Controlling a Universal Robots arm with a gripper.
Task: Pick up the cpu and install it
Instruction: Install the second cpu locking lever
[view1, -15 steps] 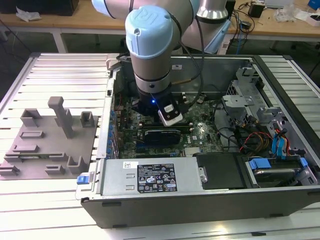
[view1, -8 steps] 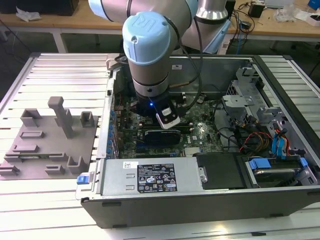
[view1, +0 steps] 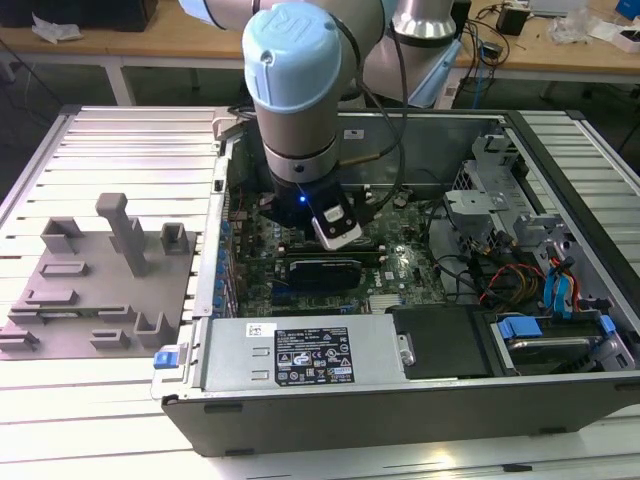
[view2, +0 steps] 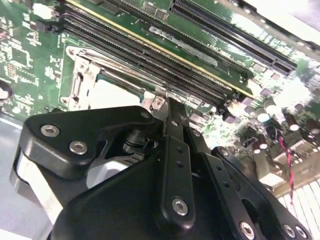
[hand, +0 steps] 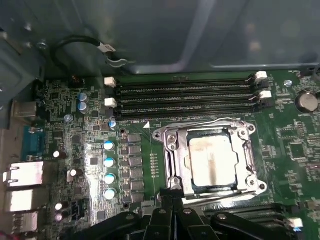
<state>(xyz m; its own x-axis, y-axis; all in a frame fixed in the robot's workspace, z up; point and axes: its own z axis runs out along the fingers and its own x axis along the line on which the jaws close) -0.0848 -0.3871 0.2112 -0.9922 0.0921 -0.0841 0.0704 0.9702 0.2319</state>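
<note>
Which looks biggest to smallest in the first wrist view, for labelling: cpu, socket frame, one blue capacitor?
1. Socket frame
2. cpu, lying inside that frame
3. Blue capacitor
All sit on the same board, so nearness hardly skews this.

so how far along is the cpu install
Mostly done, it seems. The cpu already lies flat inside the socket frame on the motherboard, so pickup and placing look finished. The end effector sits at the socket's edge, near the frame's latch. Whether the frame is locked down can't be judged, so securing may remain.
</note>
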